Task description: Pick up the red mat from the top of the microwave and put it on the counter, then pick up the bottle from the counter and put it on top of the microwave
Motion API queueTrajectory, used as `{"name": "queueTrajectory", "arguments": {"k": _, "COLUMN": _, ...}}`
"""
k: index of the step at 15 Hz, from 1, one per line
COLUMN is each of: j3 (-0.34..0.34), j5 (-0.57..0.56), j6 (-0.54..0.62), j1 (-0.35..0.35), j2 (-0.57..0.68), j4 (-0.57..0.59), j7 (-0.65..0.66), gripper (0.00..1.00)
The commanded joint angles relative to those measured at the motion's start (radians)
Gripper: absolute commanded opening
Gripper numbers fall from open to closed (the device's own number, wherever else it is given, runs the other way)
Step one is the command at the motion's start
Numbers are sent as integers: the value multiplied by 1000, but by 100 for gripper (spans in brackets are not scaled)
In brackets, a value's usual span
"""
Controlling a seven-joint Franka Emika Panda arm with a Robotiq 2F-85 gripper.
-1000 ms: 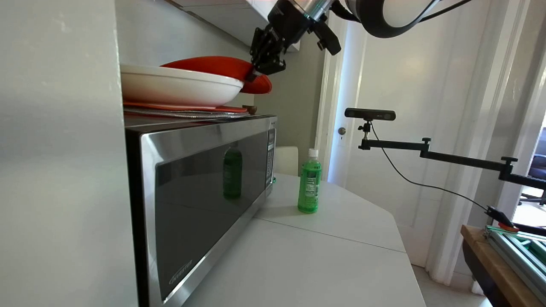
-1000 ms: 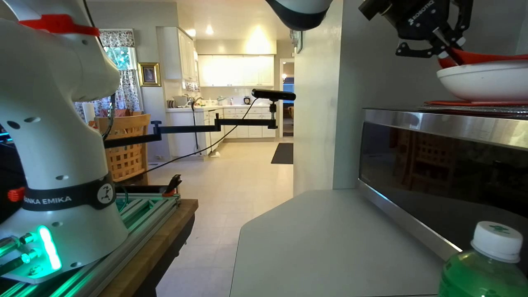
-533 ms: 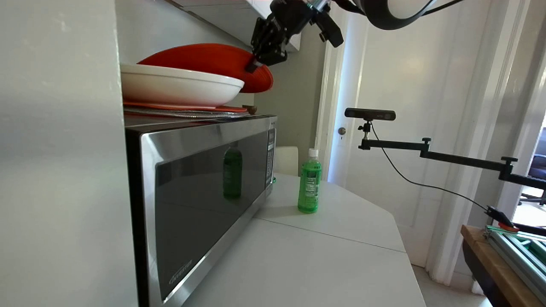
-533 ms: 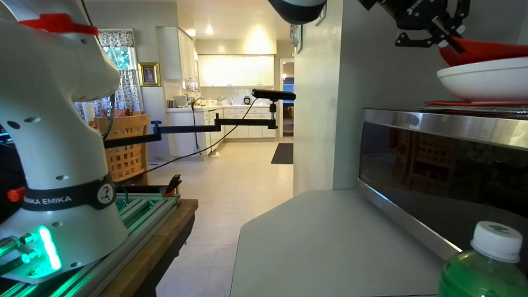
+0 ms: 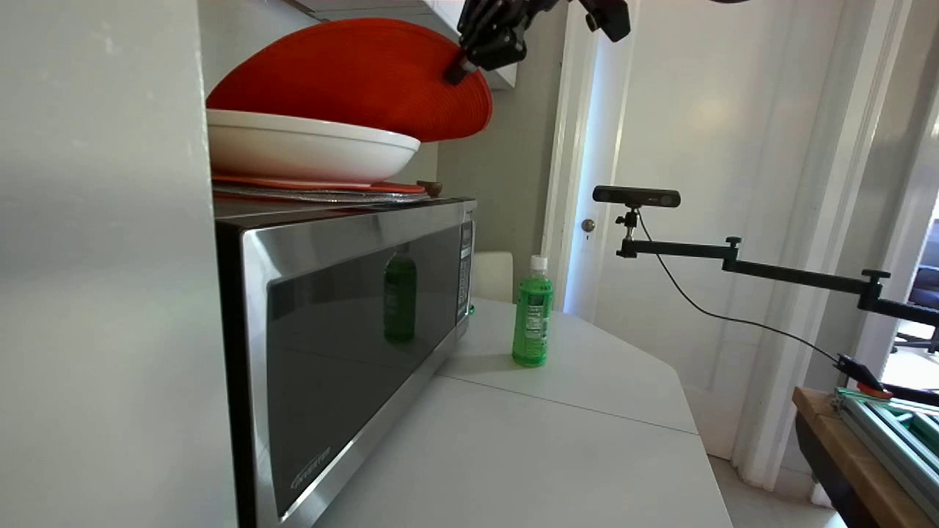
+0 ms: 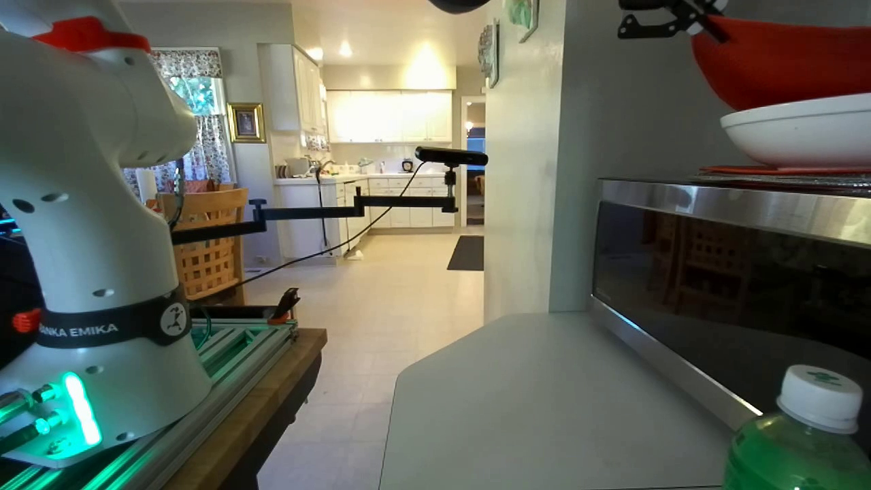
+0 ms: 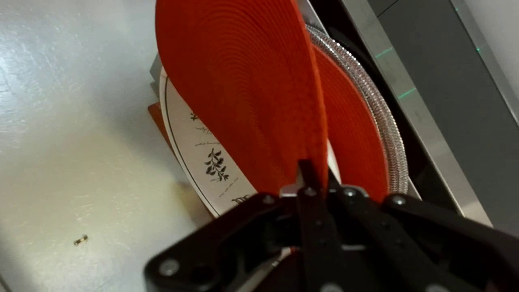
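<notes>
Lifting the mat [image 5: 352, 77] higher, you are tilting it over the bowl [image 5: 308, 149] and microwave [image 5: 359, 315]; your fingers [image 5: 455, 72] are clamping its edge, so the worktop [image 5: 543, 462] carry is likely coming next.

A white bowl [image 5: 315, 149] sits just beneath the tilted red mat [image 5: 352, 73], blocking your way straight down. Open counter [image 5: 557, 462] stretches in front of the microwave [image 5: 345, 359], leaving you room to pass beside the upright green bottle [image 5: 532, 323].
</notes>
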Motion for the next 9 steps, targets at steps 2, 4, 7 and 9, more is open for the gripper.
{"name": "queueTrajectory", "arguments": {"k": 2, "j3": -9, "j5": 64, "j6": -8, "j1": 25, "j2": -121, "j4": -117, "j7": -54, "gripper": 1}}
{"name": "queueTrajectory", "arguments": {"k": 4, "j3": -18, "j5": 88, "j6": -9, "j1": 38, "j2": -161, "j4": -152, "j7": -73, "gripper": 1}}
{"name": "queueTrajectory", "arguments": {"k": 7, "j3": -84, "j5": 211, "j6": -35, "j1": 128, "j2": -239, "j4": -216, "j7": -217, "gripper": 1}}
{"name": "queueTrajectory", "arguments": {"k": 9, "j3": -115, "j5": 299, "j6": -79, "j1": 177, "j2": -302, "j4": -253, "j7": -329, "gripper": 1}}
